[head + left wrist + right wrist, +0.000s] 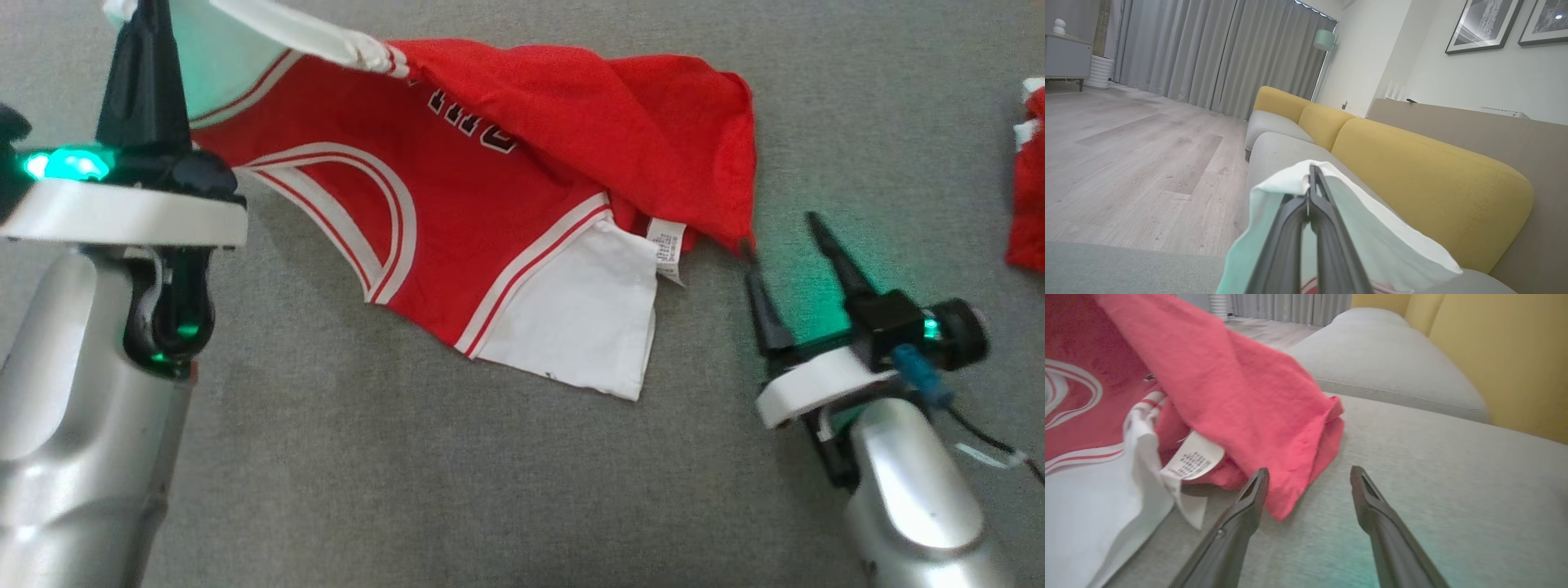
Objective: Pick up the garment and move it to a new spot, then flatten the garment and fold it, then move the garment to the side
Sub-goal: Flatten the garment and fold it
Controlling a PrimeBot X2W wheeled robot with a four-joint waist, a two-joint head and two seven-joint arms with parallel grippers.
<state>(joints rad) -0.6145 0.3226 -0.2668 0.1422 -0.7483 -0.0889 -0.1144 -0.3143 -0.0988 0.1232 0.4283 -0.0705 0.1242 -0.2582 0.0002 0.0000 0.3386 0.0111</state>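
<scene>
My left tool [1312, 179] is clenched on a white edge of the garment [457, 245] and holds this edge up above the grey sofa seat [408, 490]. The rest of the red and white garment lies creased on the seat, with a red part folded over on my right side. My right tool [1309, 475] is released, with its fingers wide apart, low over the seat. One finger is just beside the folded red corner, near the white care label [1192, 459]. I cannot tell if it touches the cloth.
</scene>
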